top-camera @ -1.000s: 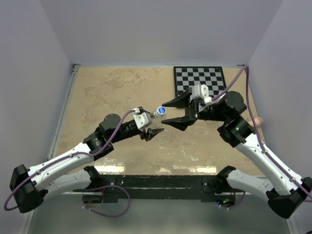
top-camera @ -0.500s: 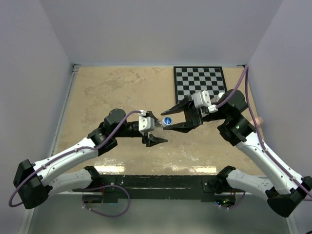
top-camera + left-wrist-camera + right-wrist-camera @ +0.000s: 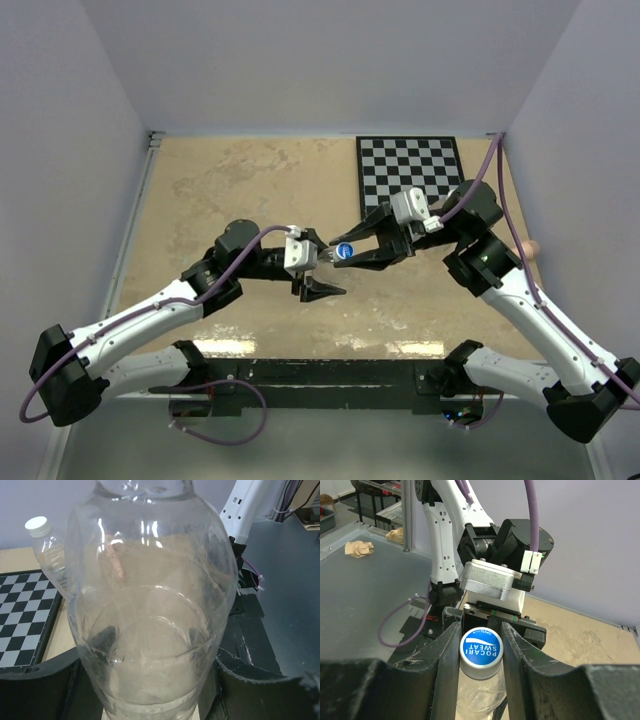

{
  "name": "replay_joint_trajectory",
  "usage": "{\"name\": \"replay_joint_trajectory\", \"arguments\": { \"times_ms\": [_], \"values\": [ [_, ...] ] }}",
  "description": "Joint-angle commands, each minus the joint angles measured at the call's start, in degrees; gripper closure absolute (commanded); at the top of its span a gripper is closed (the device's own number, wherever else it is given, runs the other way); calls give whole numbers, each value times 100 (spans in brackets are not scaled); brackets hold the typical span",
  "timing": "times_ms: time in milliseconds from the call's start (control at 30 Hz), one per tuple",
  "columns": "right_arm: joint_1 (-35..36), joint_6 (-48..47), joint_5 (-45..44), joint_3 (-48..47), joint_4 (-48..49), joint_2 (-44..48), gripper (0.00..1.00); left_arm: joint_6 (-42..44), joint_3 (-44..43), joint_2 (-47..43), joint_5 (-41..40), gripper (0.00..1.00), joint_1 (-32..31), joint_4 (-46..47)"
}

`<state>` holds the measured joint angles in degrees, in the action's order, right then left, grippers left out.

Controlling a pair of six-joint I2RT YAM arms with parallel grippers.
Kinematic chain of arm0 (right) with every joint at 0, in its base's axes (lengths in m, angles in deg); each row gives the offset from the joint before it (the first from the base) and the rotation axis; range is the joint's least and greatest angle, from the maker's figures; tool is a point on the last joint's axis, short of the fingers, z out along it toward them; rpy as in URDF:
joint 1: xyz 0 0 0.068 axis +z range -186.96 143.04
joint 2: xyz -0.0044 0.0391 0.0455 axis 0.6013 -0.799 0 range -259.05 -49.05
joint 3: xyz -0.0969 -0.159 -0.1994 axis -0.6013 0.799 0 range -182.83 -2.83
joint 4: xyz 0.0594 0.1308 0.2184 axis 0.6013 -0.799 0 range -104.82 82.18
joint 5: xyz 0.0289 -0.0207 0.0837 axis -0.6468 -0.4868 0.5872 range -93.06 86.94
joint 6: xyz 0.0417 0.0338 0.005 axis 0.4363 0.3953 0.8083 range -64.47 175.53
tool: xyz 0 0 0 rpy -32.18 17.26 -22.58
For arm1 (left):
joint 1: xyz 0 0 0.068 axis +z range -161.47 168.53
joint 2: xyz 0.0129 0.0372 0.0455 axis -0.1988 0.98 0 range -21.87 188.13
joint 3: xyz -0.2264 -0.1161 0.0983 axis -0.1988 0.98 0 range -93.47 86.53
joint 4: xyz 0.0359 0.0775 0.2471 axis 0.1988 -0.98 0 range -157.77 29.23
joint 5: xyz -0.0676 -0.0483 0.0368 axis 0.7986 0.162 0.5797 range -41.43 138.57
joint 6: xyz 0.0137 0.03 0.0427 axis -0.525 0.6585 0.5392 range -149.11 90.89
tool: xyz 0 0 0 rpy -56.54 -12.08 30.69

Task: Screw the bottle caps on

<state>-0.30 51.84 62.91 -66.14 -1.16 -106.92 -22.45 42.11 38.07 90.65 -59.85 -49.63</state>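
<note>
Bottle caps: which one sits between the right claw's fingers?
The blue cap printed POCARI SWEAT, clamped by the right claw, on the bottle in the left claw. The white cap tops a separate bottle near the checkerboard.

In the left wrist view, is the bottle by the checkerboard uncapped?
No, the bottle by the checkerboard has a white cap sitting on its neck.

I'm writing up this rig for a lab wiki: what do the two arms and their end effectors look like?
Both the left arm and right arm have white link shells, black joints and a purple cable running to the wrist. The left end effector and right end effector each have two black fingers on a pale grey block.
</note>
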Motion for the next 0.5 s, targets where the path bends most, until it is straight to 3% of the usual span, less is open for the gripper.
{"name": "replay_joint_trajectory", "arguments": {
  "times_ms": [0,333,467],
  "values": [
    [-28,-53,13,-270,-41,12,100,46,-260,-17,-32,100,39,152],
    [-19,191,-1735,-103,-298,56,100,64,74,-773,-2202,100,-75,292],
    [-19,675,-2553,64,-51,100,100,160,206,-914,-3624,100,-583,494]
  ]
}}
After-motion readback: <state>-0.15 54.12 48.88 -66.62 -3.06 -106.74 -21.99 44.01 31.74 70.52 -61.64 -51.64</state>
